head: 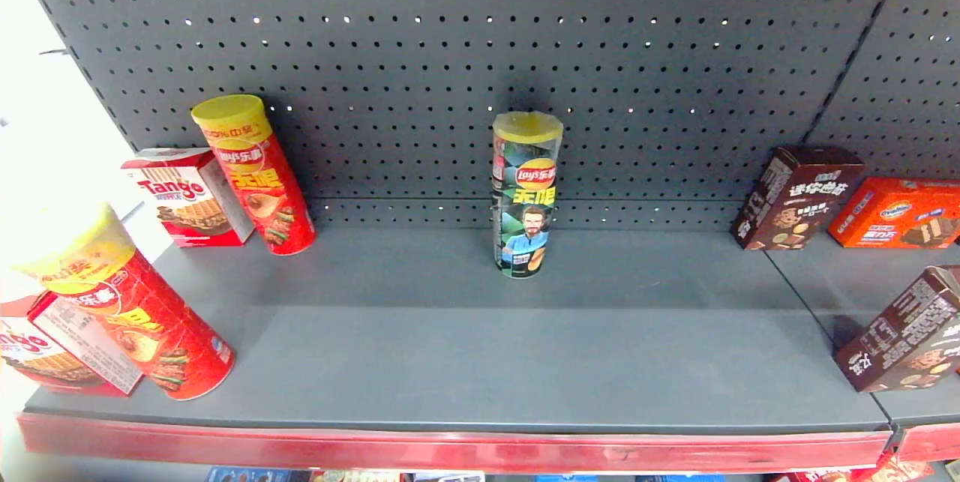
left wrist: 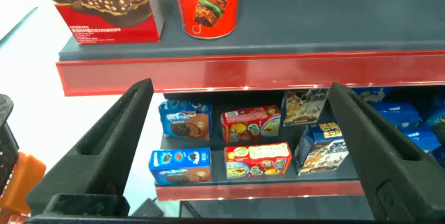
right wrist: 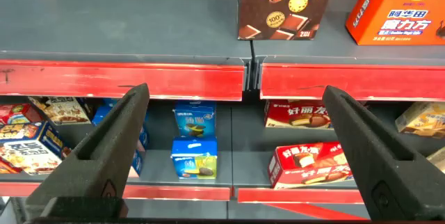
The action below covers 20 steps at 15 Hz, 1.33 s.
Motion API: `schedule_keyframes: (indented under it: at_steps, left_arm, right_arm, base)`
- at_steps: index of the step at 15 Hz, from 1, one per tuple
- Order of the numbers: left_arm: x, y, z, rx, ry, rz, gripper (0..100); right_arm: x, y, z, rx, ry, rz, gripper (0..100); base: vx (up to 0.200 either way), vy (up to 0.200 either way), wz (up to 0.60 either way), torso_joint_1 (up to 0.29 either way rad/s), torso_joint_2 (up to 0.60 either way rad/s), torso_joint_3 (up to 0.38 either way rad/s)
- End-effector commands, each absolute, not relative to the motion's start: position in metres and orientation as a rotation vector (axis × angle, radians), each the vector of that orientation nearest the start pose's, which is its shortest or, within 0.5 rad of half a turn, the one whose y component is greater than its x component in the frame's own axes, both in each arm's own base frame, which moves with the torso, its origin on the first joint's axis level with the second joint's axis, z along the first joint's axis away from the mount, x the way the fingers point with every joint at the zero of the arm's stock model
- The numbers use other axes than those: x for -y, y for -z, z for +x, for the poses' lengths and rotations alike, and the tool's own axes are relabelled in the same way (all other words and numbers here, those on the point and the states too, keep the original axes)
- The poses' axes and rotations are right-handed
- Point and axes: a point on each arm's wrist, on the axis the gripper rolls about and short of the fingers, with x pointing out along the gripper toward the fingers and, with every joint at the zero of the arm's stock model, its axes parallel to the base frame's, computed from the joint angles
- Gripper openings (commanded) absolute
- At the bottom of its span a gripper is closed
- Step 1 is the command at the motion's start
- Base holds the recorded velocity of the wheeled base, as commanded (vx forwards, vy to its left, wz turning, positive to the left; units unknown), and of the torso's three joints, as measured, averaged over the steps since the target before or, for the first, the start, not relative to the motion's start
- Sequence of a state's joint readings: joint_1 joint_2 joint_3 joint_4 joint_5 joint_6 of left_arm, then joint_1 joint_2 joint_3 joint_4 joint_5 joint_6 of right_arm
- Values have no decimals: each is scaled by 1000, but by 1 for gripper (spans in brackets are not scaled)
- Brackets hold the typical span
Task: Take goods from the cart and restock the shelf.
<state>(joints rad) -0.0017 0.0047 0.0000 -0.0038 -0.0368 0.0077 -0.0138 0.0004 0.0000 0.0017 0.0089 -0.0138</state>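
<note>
Both arms are facing the red front edge of the grey metal shelf (head: pixel 480 347). The left end effector (left wrist: pixel 238 92) is gaping wide and holding nothing; the right end effector (right wrist: pixel 235 92) is likewise spread and empty. A tall dark printed chip can with yellow lid (head: pixel 526 197) is standing upright mid-shelf, near the perforated back panel (head: pixel 480 55), well apart from the red chip cans (head: pixel 259 175) and brown snack boxes (head: pixel 795 197). Judgement: the bare middle is awaiting stock, and the spread fingers are suiting a fresh pick from the cart.
</note>
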Motion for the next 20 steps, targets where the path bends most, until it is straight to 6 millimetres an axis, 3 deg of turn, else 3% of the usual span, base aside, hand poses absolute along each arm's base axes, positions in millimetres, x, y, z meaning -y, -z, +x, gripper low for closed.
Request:
schedule_keyframes:
  at_steps: [1, 11, 20]
  left_arm:
    - [1, -76, -22, -1, 38, 8, 100]
    - [1, -76, -22, -1, 40, 8, 100]
    - [1, -76, -22, 2, 29, 9, 100]
  right_arm:
    - [-1, -75, -23, -3, 5, -17, 100]
    - [0, -75, -23, -3, 8, -14, 100]
    - [0, -75, -23, -3, 8, -12, 100]
  base:
    - [0, 0, 600, 2, 7, 2]
    - [0, 0, 600, 4, 2, 1]
    - [0, 0, 0, 0, 0, 0]
